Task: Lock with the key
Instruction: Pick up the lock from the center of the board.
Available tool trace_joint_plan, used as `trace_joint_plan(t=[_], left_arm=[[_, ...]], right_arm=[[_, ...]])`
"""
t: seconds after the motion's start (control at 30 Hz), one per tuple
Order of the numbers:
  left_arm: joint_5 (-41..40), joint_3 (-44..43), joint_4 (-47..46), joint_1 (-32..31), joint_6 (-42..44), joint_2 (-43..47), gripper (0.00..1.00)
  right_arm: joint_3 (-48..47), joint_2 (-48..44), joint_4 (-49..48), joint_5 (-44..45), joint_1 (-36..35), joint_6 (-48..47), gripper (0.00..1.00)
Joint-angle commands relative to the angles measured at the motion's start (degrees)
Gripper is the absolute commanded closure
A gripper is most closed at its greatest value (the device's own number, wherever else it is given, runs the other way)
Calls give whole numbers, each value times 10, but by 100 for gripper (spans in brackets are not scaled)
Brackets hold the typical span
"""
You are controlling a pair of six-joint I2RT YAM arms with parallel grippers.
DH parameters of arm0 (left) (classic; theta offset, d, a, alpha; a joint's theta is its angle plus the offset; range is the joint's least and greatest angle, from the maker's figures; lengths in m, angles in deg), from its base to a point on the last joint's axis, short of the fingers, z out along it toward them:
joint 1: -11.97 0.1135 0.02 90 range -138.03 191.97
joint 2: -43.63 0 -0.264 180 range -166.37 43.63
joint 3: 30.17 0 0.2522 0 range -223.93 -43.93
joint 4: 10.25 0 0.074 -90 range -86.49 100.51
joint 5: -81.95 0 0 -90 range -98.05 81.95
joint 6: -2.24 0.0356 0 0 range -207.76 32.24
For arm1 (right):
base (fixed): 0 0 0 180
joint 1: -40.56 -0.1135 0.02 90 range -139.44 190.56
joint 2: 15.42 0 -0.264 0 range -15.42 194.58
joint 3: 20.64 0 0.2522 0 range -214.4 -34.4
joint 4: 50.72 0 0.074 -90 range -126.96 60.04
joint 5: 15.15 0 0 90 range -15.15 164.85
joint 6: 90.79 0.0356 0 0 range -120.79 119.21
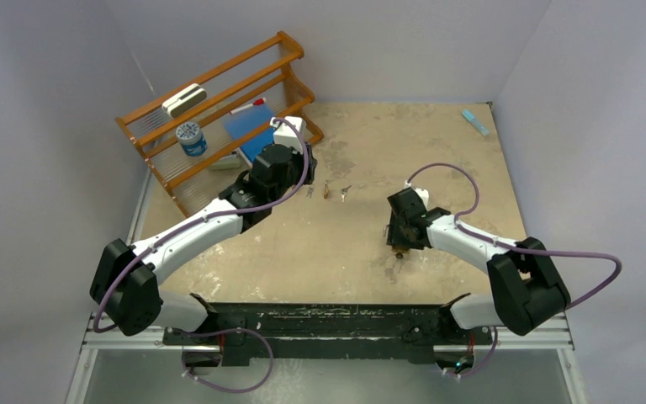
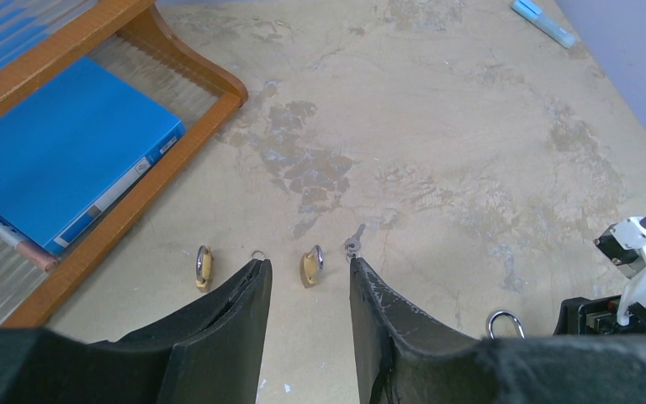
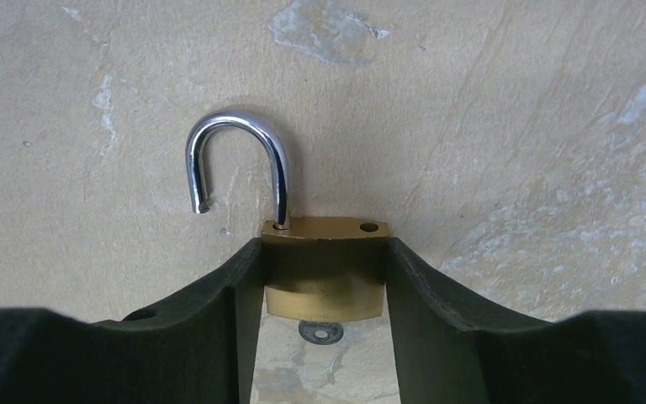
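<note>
My right pincer point(image 3: 322, 252) is clamped on the body of a brass padlock point(image 3: 324, 231), its silver steel shackle point(image 3: 244, 151) swung open. My left pincer point(image 2: 309, 268) stands open and empty over a smaller brass padlock point(image 2: 310, 267) and a small silver key point(image 2: 353, 244) on the beige table point(image 2: 471, 126). The orange wooden rack point(image 2: 177, 160) holds a blue plastic binder point(image 2: 67, 151).

A beige, stain-mottled surface point(image 1: 437, 160) lies between pale walls. At its far left stands an orange-brown wooden rack point(image 1: 219, 109) with ribbed clear shelves. A white block with a dark stripe point(image 1: 184, 99) rests on the top tier. Lower down sits a round tub with a blue and white label point(image 1: 191, 139), near a flat blue folder point(image 2: 59, 160). A small light-blue item point(image 1: 474, 121) lies by the far right corner
</note>
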Motion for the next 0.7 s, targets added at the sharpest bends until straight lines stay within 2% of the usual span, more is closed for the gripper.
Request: trace_joint_plan(t=[0.0,0.17,0.2,0.33,0.53,0.67], left_arm=[[-6,7,-16,-1,13,24,61],[1,23,-21,3,15,32,60],[5,26,-21,4,15,32,60],[11,38,-27,6,17,38,60],[21,49,-35,11,26,42,60],[31,57,-43,17,29,45,61]], right_arm=[[0,17,-29,-44,-5,-32,66],[-8,-6,-67,-82,-8,-84,83],[-11,-13,-71,-85,-8,-91,89],[-27,-27,-76,-89,-9,-124,100],[-48,-53,-73,-85,-9,-160,100],[-57,-86,-86,-132,-8,-199,100]])
